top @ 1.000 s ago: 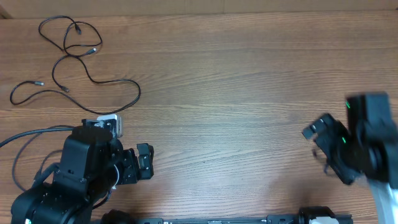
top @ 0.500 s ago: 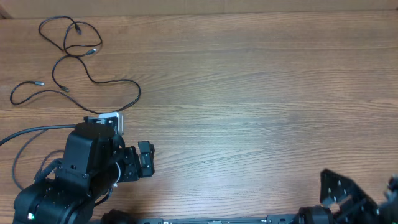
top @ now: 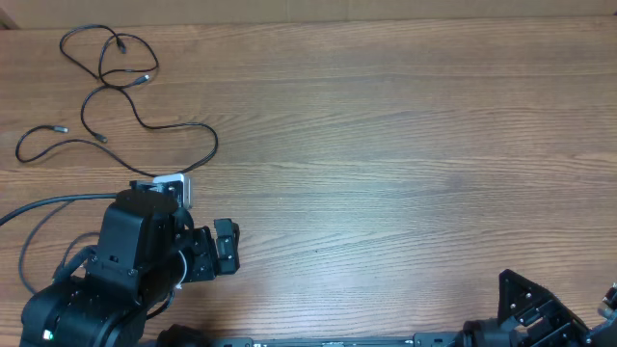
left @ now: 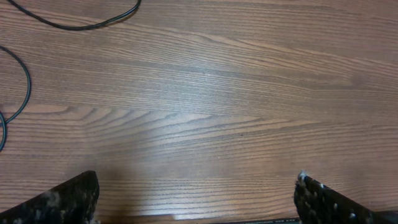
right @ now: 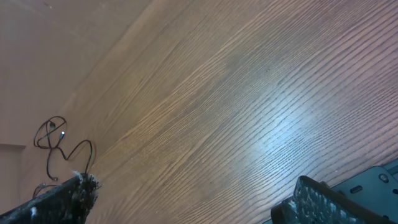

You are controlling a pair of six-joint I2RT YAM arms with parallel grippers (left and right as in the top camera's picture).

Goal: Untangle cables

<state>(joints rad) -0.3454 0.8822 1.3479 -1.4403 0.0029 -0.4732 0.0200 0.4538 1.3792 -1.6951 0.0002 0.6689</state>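
Note:
The cables (top: 145, 78) are thin black cords lying in loose loops at the table's far left, with their small plug ends apart. In the left wrist view, parts of the cables (left: 81, 27) curve along the top and left edges. The right wrist view shows the cables (right: 53, 134) small and far off at the left. My left gripper (left: 196, 199) is open over bare wood, short of the cords and holding nothing. My right gripper (right: 194, 186) is open and holds nothing, high at the near right corner.
The left arm (top: 125, 260) fills the near left corner, its thick black wire (top: 39, 207) looping off the left side. The right arm (top: 530, 308) sits at the near right edge. The wooden table (top: 386, 145) stretches between them.
The right arm has swung from the table's right side to the near right corner and now hovers there. The left arm and the cables have not moved.

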